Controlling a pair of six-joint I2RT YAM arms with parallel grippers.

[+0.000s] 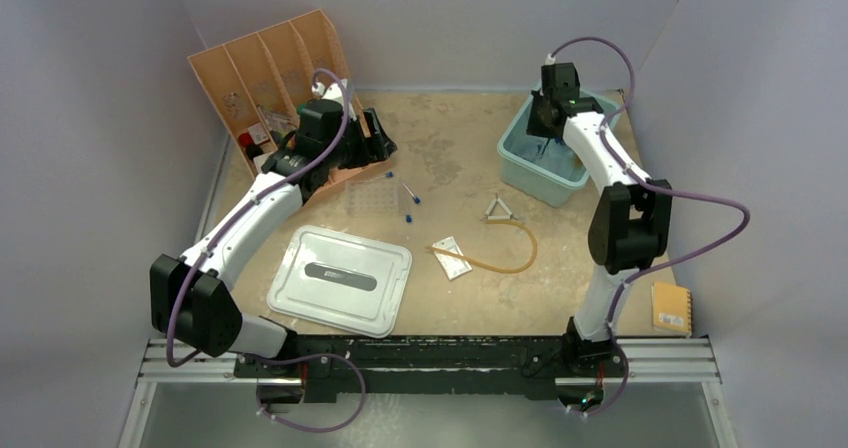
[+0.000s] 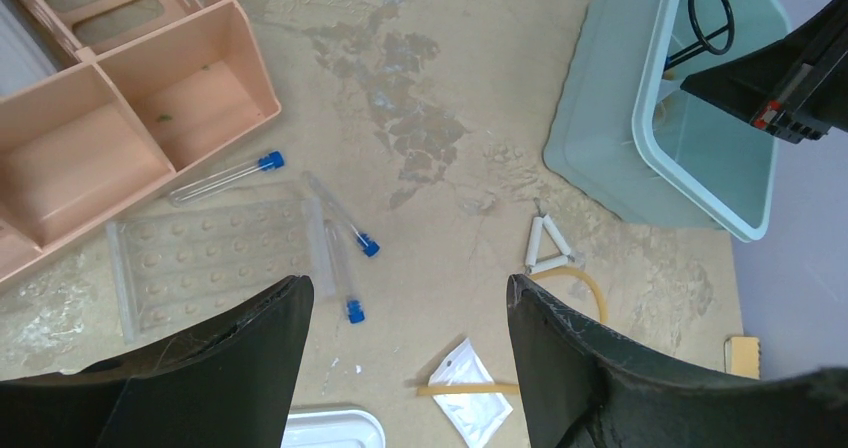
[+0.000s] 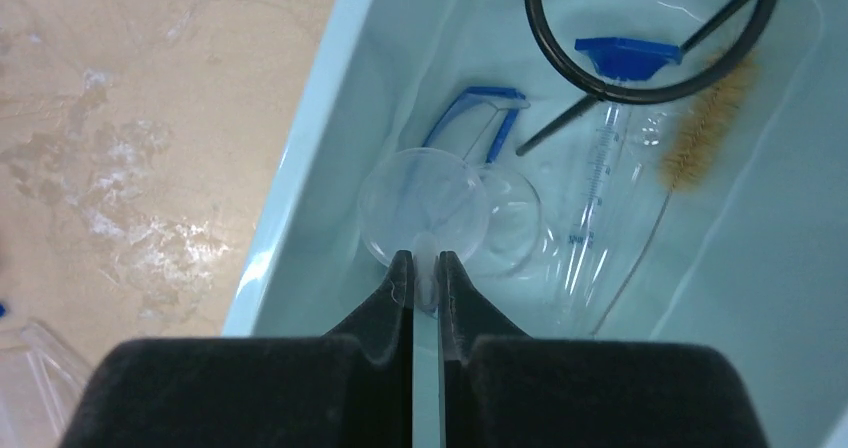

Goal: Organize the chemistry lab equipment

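**Right jaws:** above the pale teal plastic bin (image 3: pixel 300 168) at the far right edge of the bench (image 1: pixel 450 138). Pinched almost together on the short stem of a clear round plastic funnel (image 3: pixel 425 206), inside the bin's rim.

**Left jaws:** spread wide, nothing between them, above the clear plastic tube rack (image 2: pixel 205 258) near the far left corner.

**Already in the bin:** black wire ring (image 3: pixel 650 99) on a rod, blue plastic tools (image 3: pixel 492 95), clear graduated cylinder (image 3: pixel 600 188), tan-bristled wire brush (image 3: pixel 712 108).

**Loose mid-bench, well apart from the bin:** rack, 3 blue-capped thin clear tubes (image 2: pixel 340 213), white-sleeved wire triangle (image 2: pixel 550 248), amber rubber hose (image 2: pixel 598 290), small white plastic packet (image 2: pixel 468 393).

**Risk 1:** funnel slipping or tipping on release. Cause: slick narrow stem held only at the tips, clear ware crowded beneath.

**Risk 2:** tubes rolling off or knocked toward the peach slotted organizer (image 2: pixel 150 98). Cause: 2 lying against the rack's edge, directly under the left jaws.

**Risk 3:** hose dragging the triangle along. Cause: hose end touching it or just beside it, cannot tell which.

**Hard to make out:**
- Funnel or shallow dish, not certain.
- A 2nd clear round piece beside it, outline faint.
- Rack wells barely legible.
- Packet contents unreadable.
- Part of the bin floor hidden behind the right jaws.
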